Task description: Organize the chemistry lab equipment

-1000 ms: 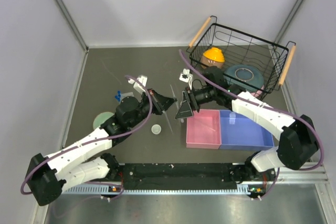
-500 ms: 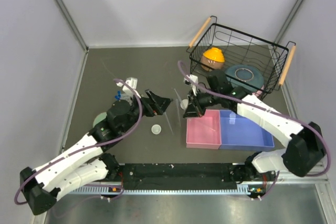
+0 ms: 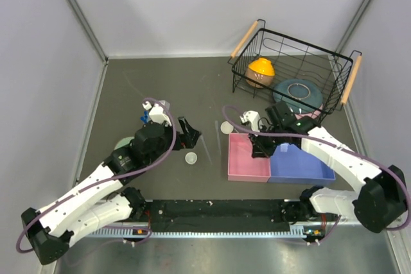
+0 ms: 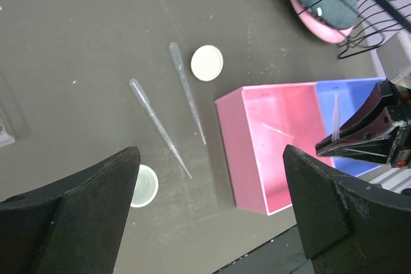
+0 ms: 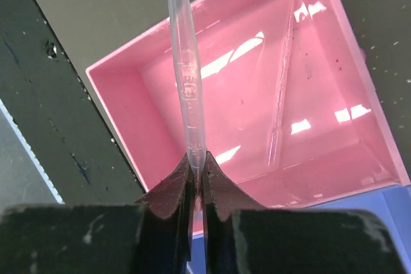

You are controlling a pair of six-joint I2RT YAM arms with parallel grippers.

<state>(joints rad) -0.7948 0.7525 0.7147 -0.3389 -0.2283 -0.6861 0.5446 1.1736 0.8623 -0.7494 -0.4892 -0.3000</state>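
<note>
My right gripper [image 5: 198,165] is shut on the bulb end of a thin clear pipette [image 5: 185,75], which hangs over the pink bin [image 5: 148,88]. Another pipette [image 5: 281,104] lies inside that bin. From above, the right gripper [image 3: 260,147] sits over the pink bin [image 3: 239,170]. My left gripper [image 3: 190,131] is open and holds nothing, above the table. Below it lie two pipettes [image 4: 157,126] [image 4: 187,101] and two small round white dishes [image 4: 207,63] [image 4: 142,185]. Blue-capped tubes [image 3: 144,119] rest at the left.
A blue bin [image 3: 302,163] adjoins the pink one. At the back right, a black wire basket [image 3: 334,68] holds an orange bowl [image 3: 261,68] and a teal plate [image 3: 297,90]. A pale green bowl [image 3: 121,147] is partly hidden under my left arm.
The grippers were close together mid-table. The right one shut on a pipette and carried it right, over the pink bin. The left one opened and drew back left.
</note>
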